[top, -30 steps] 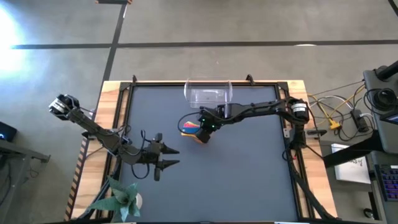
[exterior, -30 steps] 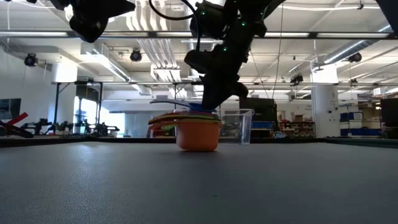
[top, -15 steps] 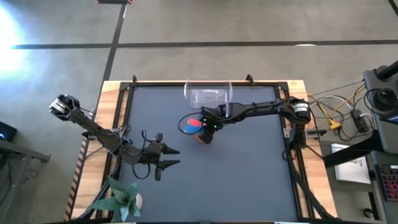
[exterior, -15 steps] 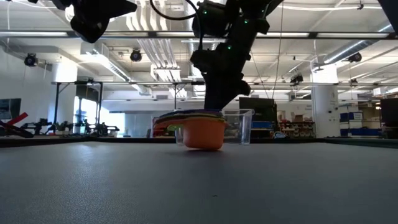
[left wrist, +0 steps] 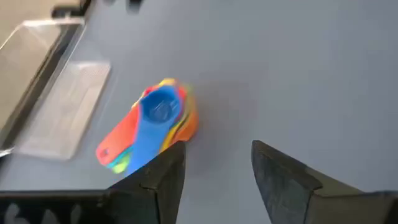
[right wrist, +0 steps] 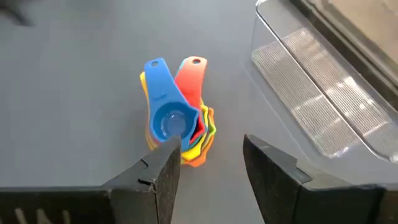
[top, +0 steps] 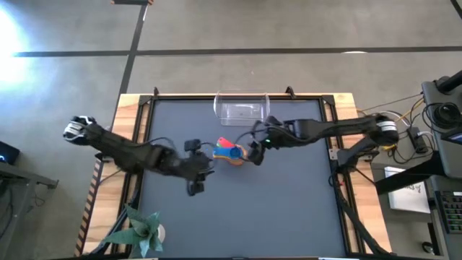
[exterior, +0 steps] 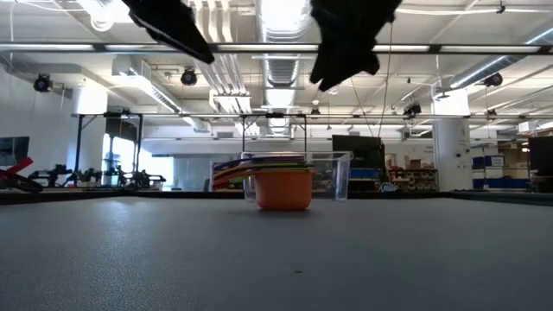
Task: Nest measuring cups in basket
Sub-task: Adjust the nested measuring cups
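The measuring cups (top: 231, 153) stand nested in one stack on the dark mat: an orange cup (exterior: 280, 188) at the bottom, a blue one (right wrist: 168, 118) on top, and the handles fanned toward the table's left. The clear basket (top: 242, 108) stands behind them at the far edge with nothing in it. My right gripper (right wrist: 211, 155) hovers open above the stack's right side. My left gripper (left wrist: 217, 168) hovers open near the stack's left side. In the low view both arms (exterior: 346, 39) show only at the top, well above the cups.
A green plant (top: 141, 231) stands at the near left corner. A raised black frame (top: 346, 101) borders the mat. Bare mat (top: 274, 209) spreads over the near and right parts of the table.
My right gripper has opened, let go of the blue cup, and risen away toward the table's right. The stack slid a little to the right and now stands free on the mat. My left gripper has moved toward the table's right and far side, nearing the stack.
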You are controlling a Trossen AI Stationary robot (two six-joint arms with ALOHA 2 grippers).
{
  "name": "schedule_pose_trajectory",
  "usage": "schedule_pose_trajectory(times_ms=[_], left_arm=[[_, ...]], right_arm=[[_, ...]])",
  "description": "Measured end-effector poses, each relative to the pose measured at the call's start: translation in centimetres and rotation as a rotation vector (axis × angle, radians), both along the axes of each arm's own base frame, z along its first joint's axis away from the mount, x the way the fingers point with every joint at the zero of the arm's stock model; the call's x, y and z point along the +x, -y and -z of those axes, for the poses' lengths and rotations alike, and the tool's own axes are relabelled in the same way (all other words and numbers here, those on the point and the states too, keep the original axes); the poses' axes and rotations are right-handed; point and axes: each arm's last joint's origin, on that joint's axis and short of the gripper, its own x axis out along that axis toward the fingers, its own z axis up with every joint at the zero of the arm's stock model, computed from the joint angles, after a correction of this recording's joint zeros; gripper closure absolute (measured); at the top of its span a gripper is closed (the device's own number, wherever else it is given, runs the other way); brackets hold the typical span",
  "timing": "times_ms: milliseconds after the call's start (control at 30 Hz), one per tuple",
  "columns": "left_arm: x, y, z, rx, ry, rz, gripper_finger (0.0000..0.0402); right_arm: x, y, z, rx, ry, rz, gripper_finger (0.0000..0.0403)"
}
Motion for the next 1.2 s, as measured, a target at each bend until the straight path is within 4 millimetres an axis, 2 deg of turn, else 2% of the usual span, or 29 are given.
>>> schedule_pose_trajectory(times_ms=[100,300,533,633,767,933,1200], left_arm=[[2.3,-1.3,-0.1,0.055,-0.132,0.014,0.0215],[7.1,-4.0,0.9,0.088,-0.346,0.074,0.0152],[10.8,-6.2,4.5,0.124,-0.545,0.104,0.0087],[11.7,-6.7,6.0,0.186,-0.601,0.098,0.0072],[12.5,-7.5,7.0,0.278,-0.651,0.060,0.0063],[13.3,-8.4,7.7,0.257,-0.673,0.078,0.0062],[13.2,-10.9,8.2,0.231,-0.723,0.083,0.0062]], right_arm=[[-2.1,-1.0,-0.3,-0.016,0.048,0.004,0.0241],[-5.5,-2.0,-0.3,0.003,0.179,-0.010,0.0243],[-7.2,-1.9,0.1,-0.016,0.214,-0.032,0.0243],[-7.2,-1.8,0.0,-0.040,0.211,-0.053,0.0243],[-7.1,-1.9,-0.3,-0.063,0.204,-0.075,0.0243],[-7.1,-1.9,-0.3,-0.077,0.195,-0.090,0.0243],[-7.2,-1.9,-0.1,-0.083,0.177,-0.098,0.0243]])
